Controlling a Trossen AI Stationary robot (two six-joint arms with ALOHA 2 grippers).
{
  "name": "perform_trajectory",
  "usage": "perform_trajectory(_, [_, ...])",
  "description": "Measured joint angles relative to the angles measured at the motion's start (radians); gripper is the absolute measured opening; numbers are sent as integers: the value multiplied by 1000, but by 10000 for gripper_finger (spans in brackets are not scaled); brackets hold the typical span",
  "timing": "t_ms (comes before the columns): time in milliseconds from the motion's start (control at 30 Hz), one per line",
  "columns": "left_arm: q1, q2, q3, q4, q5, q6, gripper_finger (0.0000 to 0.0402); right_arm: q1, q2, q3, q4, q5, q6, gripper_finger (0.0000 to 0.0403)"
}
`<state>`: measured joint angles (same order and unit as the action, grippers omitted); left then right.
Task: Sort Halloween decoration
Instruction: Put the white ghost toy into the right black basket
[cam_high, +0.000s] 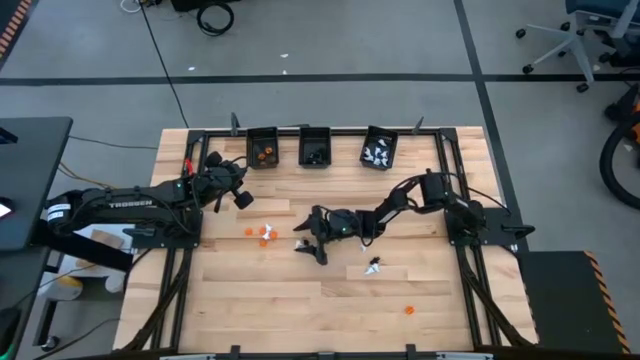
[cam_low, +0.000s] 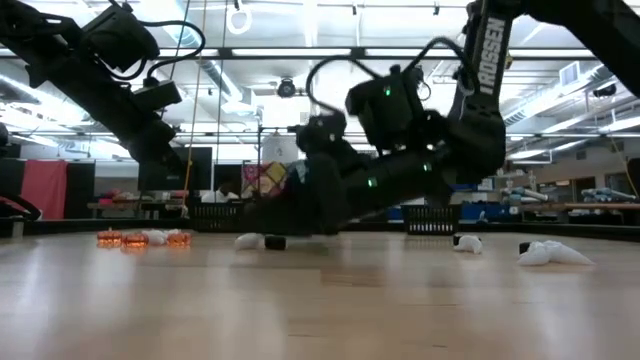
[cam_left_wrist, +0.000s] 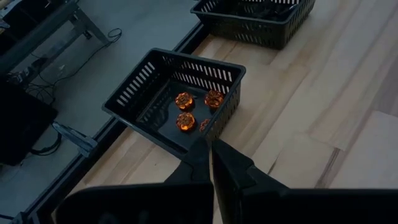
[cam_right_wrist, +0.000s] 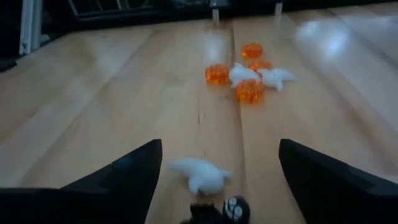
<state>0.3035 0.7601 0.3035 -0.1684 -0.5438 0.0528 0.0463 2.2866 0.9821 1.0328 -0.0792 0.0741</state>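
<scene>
Over white trinket (cam_right_wrist: 200, 174), wide-open right tool (cam_right_wrist: 217, 180).

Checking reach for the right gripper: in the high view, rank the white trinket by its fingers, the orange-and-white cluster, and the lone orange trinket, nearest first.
From the right gripper:
1. White trinket, at its fingertips.
2. Orange-and-white cluster, farther toward the left arm.
3. Lone orange trinket, off near the table's front edge.

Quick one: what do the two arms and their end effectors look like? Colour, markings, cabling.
Both arms are dark, nearly black. The left arm carries white TROSSEN lettering along its link and a white label near its base; the right arm shows the same lettering in the low view. A black cable loops above the right wrist, with small green lights on its housing. Each end effector has two dark, flat, tapered fingers.
</scene>
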Motion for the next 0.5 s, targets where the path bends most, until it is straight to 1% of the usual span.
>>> perform_trajectory(100, [0, 0, 0, 0, 0, 0, 0, 0, 17, 1, 11, 0, -14, 313])
perform_trajectory(233, [0, 0, 0, -1, 0, 1, 0, 0, 10, -8, -37, 8, -53, 286])
perform_trajectory(500, [0, 0, 0, -2, 0, 2, 0, -2, 8, -16, -73, 35, -78, 195])
